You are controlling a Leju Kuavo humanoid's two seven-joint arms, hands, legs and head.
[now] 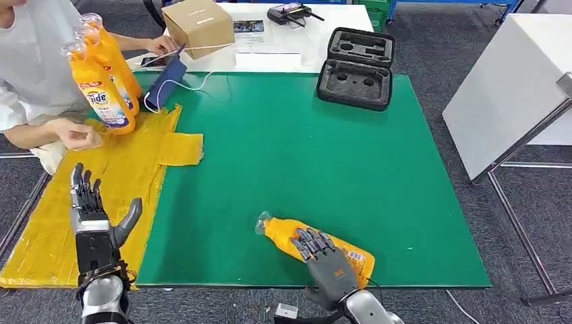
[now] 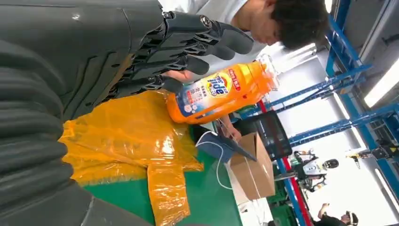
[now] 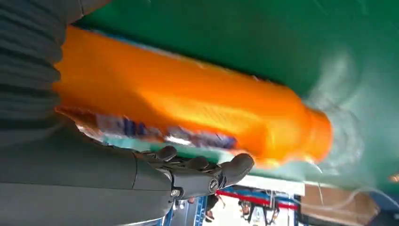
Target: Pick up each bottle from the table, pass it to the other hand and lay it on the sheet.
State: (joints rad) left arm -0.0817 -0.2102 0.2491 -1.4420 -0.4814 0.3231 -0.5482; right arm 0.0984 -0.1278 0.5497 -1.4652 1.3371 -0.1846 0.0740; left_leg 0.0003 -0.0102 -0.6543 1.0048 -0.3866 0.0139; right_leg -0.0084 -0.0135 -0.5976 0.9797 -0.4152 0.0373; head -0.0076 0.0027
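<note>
An orange Tide bottle [image 1: 282, 234] [image 3: 197, 108] lies on its side on the green mat [image 1: 303, 148], near the front edge, its clear cap pointing left. My right hand [image 1: 325, 260] [image 3: 117, 176] lies over its label end, fingers [image 3: 207, 170] stretched along the body and not closed around it. My left hand [image 1: 91, 216] [image 2: 141, 52] stands upright and open over the yellow sheet [image 1: 135, 175] [image 2: 127, 136], holding nothing. At the sheet's far end several more orange bottles [image 1: 101, 88] [image 2: 226, 92] stand upright beside a person.
One of the person's hands is just above the sheet's far left. An open black foam case [image 1: 355, 67] sits at the mat's back edge. A cardboard box [image 1: 199, 27] and a tablet stand on the white table behind. A white table [image 1: 512, 81] stands to the right.
</note>
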